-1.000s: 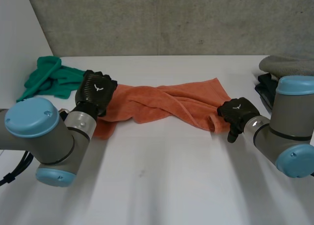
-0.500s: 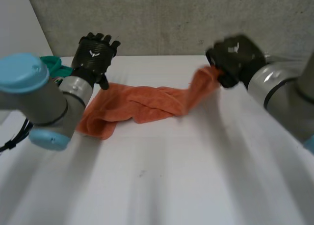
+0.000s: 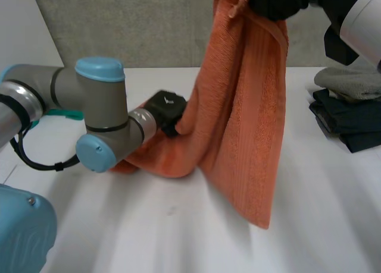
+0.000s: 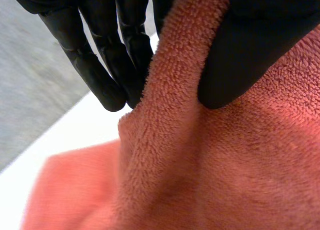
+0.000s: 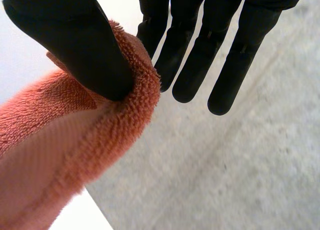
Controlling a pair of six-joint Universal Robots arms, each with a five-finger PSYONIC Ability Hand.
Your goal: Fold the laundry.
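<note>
The orange towel (image 3: 244,106) hangs with its long axis running nearly straight up and down, its top edge high above the desk (image 3: 178,237) and its lowest corner pointing down toward the desk's near side. That corner seems to sit just off the surface, though the head view does not settle it. The towel's other end lies bunched on the desk, toward the left arm.

The desk is white and backs onto a grey concrete wall (image 3: 137,23). At its right edge sits a stack of folded clothes (image 3: 351,112), dark ones under a grey one, well apart from the towel.

The right hand (image 3: 271,2) grips the top edge: the right wrist view shows its thumb (image 5: 75,44) pinching the towel's hem (image 5: 65,135), the other fingers (image 5: 230,54) straight. The left hand (image 3: 166,106) is low beside the hanging part, its thumb (image 4: 260,49) and fingers (image 4: 100,54) clamping a raised fold of towel (image 4: 210,165).
</note>
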